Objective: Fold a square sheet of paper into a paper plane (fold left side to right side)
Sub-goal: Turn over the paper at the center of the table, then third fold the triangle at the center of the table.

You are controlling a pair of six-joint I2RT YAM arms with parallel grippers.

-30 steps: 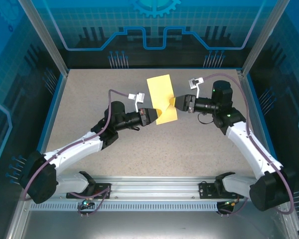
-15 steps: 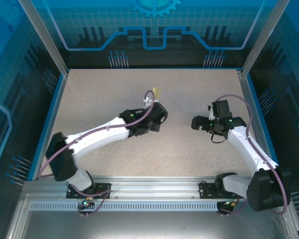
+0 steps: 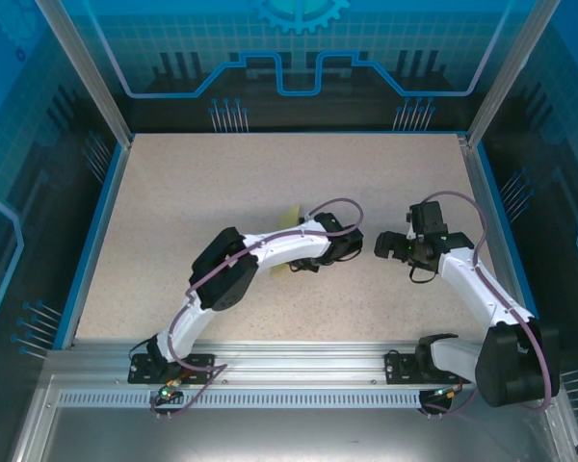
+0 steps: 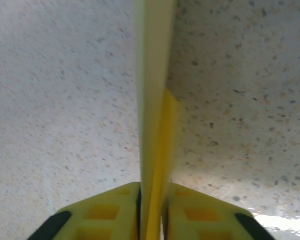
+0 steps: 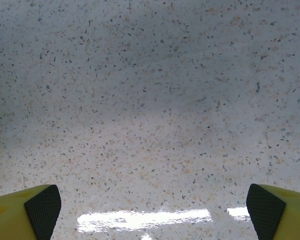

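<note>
Pale-yellow sheet of paper [image 4: 152,75] is pinched in the left gripper [image 4: 151,195], so that's where the task's thing is. On the left wrist cam the sheet shows edge-on, a thin upright strip running straight away from the jaws. A deeper yellow layer sits right beside it close to the grip, so it looks doubled over there. The long axis is pretty much in line with the way the gripper points, and the jaws are squeezed down to a narrow slit on it.

From overhead, a small pale corner pokes out on the far side of the left arm [image 3: 270,252], around the middle of the speckled tabletop [image 3: 193,192]. Whether the paper touches the table is hard to tell, since the arm covers most of it.

The right gripper [image 3: 380,244] sits just to the right of the left arm's wrist, near but apart, and faces it. Its fingers [image 5: 42,210] are spread wide with nothing but bare table between them.

So the whole next move probably hangs on this: the left has the paper, and the free end sticks out ahead of its jaws. The right is the free hand and has to reach leftward for that loose edge. Thin paper on edge will likely flop, so the catch needs care.
</note>
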